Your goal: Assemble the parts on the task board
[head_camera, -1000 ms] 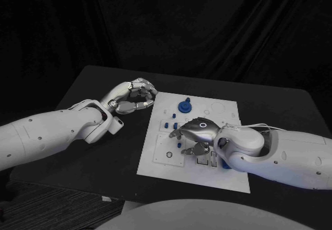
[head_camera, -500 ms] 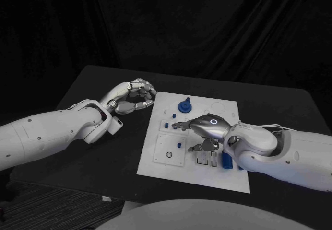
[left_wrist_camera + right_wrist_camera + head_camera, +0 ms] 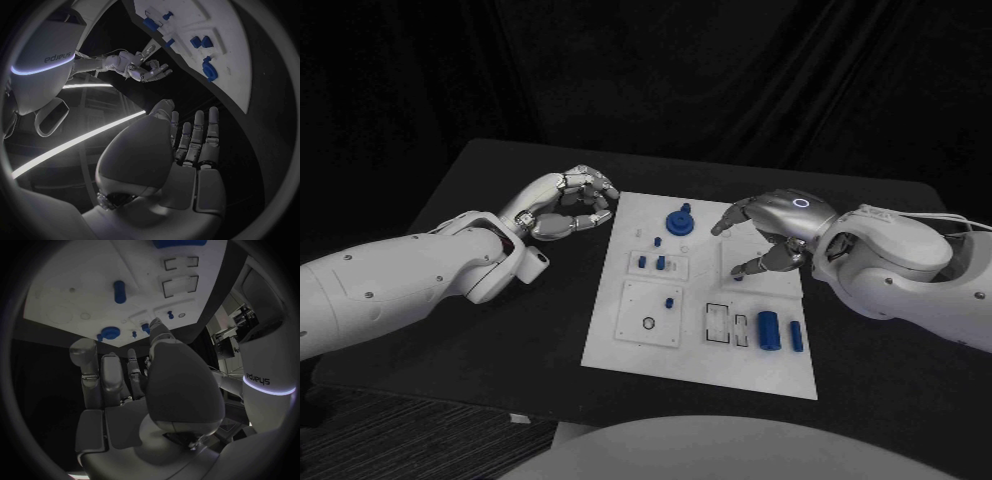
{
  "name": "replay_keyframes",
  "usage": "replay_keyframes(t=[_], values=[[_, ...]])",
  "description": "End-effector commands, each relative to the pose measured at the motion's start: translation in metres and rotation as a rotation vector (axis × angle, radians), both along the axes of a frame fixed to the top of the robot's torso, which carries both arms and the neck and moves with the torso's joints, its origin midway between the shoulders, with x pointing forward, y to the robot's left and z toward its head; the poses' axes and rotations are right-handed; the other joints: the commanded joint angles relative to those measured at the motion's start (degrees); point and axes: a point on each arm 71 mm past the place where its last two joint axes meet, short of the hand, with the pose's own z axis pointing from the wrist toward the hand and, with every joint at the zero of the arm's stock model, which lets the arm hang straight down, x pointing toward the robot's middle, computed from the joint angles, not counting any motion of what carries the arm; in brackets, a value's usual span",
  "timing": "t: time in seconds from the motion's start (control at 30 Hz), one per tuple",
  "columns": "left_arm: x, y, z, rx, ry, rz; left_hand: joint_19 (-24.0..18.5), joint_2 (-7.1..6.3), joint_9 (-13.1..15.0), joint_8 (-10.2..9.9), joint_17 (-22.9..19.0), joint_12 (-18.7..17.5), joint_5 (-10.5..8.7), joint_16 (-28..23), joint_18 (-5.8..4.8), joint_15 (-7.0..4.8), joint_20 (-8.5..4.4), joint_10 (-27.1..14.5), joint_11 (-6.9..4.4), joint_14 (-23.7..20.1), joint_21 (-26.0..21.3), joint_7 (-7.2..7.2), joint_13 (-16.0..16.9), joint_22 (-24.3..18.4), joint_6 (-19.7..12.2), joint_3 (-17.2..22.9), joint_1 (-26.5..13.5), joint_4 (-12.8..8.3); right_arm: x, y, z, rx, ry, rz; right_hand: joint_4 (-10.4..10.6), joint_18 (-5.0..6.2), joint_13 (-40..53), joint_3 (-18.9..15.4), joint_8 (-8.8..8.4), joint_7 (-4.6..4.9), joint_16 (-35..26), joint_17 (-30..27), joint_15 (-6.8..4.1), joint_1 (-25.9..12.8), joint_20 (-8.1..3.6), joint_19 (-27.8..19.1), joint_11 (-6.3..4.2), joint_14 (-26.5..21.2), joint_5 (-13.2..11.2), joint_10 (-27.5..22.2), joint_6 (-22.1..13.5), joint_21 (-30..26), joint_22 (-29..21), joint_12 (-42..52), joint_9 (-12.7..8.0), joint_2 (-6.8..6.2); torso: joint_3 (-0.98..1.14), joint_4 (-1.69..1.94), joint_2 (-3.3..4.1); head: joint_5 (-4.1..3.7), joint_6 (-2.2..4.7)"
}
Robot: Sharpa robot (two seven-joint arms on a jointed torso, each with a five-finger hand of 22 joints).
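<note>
The white task board [image 3: 711,360] lies mid-table. On it I see a round blue knob [image 3: 682,220] at the far end, two small blue pegs [image 3: 651,263], one peg [image 3: 669,302] in the square plate, and a blue cylinder [image 3: 767,328] beside a slim blue bar [image 3: 796,335] near the right edge. My right hand [image 3: 769,235] hovers over the board's far right part with fingers spread and nothing in them. My left hand [image 3: 568,207] stays just off the board's far left corner, fingers curled in, holding nothing. The right wrist view shows the board [image 3: 75,280] with a blue peg [image 3: 119,291].
A black ring [image 3: 651,323] sits in the square plate near the board's left side. Two rectangular slots [image 3: 720,322] lie left of the cylinder. Black table [image 3: 516,330] surrounds the board, with its front edge close below it.
My right hand has lifted off the board's middle and moved away toward the far right, uncovering the blue cylinder and bar. The left hand has hardly moved.
</note>
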Motion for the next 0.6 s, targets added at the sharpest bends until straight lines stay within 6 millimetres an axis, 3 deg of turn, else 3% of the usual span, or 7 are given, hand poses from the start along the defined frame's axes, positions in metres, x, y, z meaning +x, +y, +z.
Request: replay_keyframes(t=[0.03, 0.23, 0.37, 0.53, 0.57, 0.6], values=[[-0.001, -0.002, 0.000, -0.012, 0.006, -0.011, 0.5, -0.03, -0.1, 0.3, -0.1, 0.2, 0.30, -0.3, 0.71, 0.09, -0.02, 0.0, 0.52, 0.1, -0.1, 0.00, -0.1, 0.1, -0.2, -0.1, 0.5, -0.4, 0.004, -0.012, -0.007, -0.086, 0.088, -0.108, -0.1, 0.70, -0.6, -0.5, -0.39, 0.07, -1.0, -1.3, 0.39, -0.9, 0.20, 0.6, 0.42, -0.2, -1.3, 0.2, 0.5, 0.1, 5.7, -0.3, -0.2, -0.45, -0.05, 0.00, 0.03, 0.00, -0.01], [-0.001, -0.002, -0.001, -0.011, 0.009, -0.014, 0.6, -0.05, -0.1, 0.5, -0.1, 0.2, 0.38, -0.3, 0.69, 0.11, -0.03, 0.0, 0.39, 0.3, -0.1, 0.29, -0.2, 0.3, 0.0, 0.0, 0.5, -0.6, 0.007, -0.020, -0.012, -0.117, 0.111, -0.141, 0.0, 0.71, -0.8, -0.5, -0.58, 0.01, -1.1, -1.4, 0.52, -1.0, 0.30, 0.7, 0.48, -0.1, -1.7, 0.4, 0.6, 0.0, 5.6, -0.3, -0.4, -0.52, -0.09, 0.06, 0.05, -0.25, -0.01], [-0.001, -0.003, -0.001, -0.011, 0.010, -0.015, 0.6, -0.05, -0.1, 0.5, -0.1, 0.2, 0.42, -0.3, 0.68, 0.12, -0.03, 0.0, 0.36, 0.4, 0.0, 0.34, -0.2, 0.3, 0.0, 0.0, 0.5, -0.7, 0.007, -0.023, -0.016, -0.115, 0.117, -0.144, -0.1, 0.56, -1.3, -0.4, -1.09, 0.58, -0.8, -1.3, 1.00, -1.5, 0.65, 1.1, 0.43, 0.2, -2.3, 2.2, 0.5, 0.7, 5.8, 0.3, -0.8, -0.39, -0.03, -0.04, -0.01, -0.25, -0.01], [0.000, -0.003, -0.002, -0.010, 0.013, -0.014, 0.8, 0.02, -0.2, 0.5, -0.1, 0.2, 0.52, -0.3, 0.66, 0.14, -0.03, 0.0, 0.34, 0.6, 0.1, 0.39, -0.2, 0.5, 0.0, 0.1, 0.6, -0.9, 0.006, -0.021, -0.022, -0.108, 0.125, -0.130, -0.1, 0.35, -2.2, 0.2, -1.76, 1.96, 0.1, -0.6, 1.51, -1.4, 1.16, 2.1, 0.13, 1.1, -2.6, 5.7, 0.9, 2.2, 6.1, 1.2, -1.3, 0.23, 0.08, 0.02, 0.04, -0.18, -0.01], [0.000, -0.003, -0.002, -0.010, 0.013, -0.014, 0.8, 0.02, -0.2, 0.5, -0.1, 0.2, 0.54, -0.3, 0.65, 0.14, -0.04, 0.0, 0.35, 0.6, 0.1, 0.40, -0.3, 0.6, -0.1, 0.1, 0.7, -0.9, 0.005, -0.021, -0.023, -0.107, 0.126, -0.128, -0.2, 0.21, -2.2, 0.9, -1.93, 3.14, 0.7, 0.0, 1.57, -0.8, 1.26, 2.6, -0.01, 1.5, -2.7, 7.8, 0.9, 3.2, 6.3, 1.9, -1.5, 0.85, 0.13, -0.05, 0.05, -0.10, -0.01], [0.000, -0.003, -0.002, -0.010, 0.014, -0.014, 0.8, 0.02, -0.2, 0.5, -0.1, 0.2, 0.54, -0.3, 0.65, 0.14, -0.04, 0.0, 0.35, 0.6, 0.1, 0.40, -0.3, 0.6, -0.1, 0.1, 0.7, -0.9, 0.005, -0.020, -0.024, -0.104, 0.126, -0.124, -0.2, 0.18, -2.3, 1.1, -2.00, 3.54, 0.8, 0.1, 1.56, -0.6, 1.29, 2.8, -0.08, 1.6, -2.7, 8.4, 1.0, 3.5, 6.4, 1.9, -1.6, 1.18, 0.19, -0.14, 0.05, -0.02, -0.01]])
